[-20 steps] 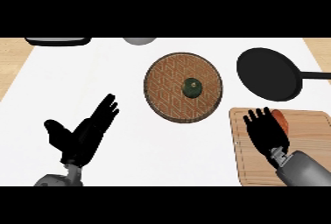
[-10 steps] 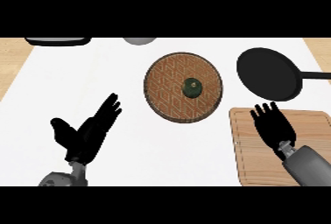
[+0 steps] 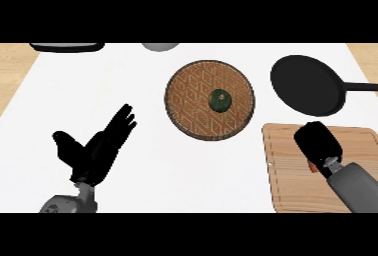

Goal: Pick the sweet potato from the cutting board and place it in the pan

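Observation:
The wooden cutting board (image 3: pixel 284 180) lies at the lower right of the head view. My right hand (image 3: pixel 318 142) rests on its upper part with the fingers curled downward. The sweet potato is hidden beneath those fingers, so only a small sliver of it shows. The black pan (image 3: pixel 306 83) sits just beyond the board, its handle pointing right; the pan holds nothing. My left hand (image 3: pixel 97 148) is open at the lower left, fingers up, resting above the white counter.
A round woven mat (image 3: pixel 193 105) with a small dark green object (image 3: pixel 219 100) at its centre lies left of the pan. A dark item (image 3: pixel 66 46) and a grey bowl (image 3: pixel 160 46) sit at the far edge.
My right hand has moved slightly up the board and its spread fingers have curled down. The left hand has barely shifted.

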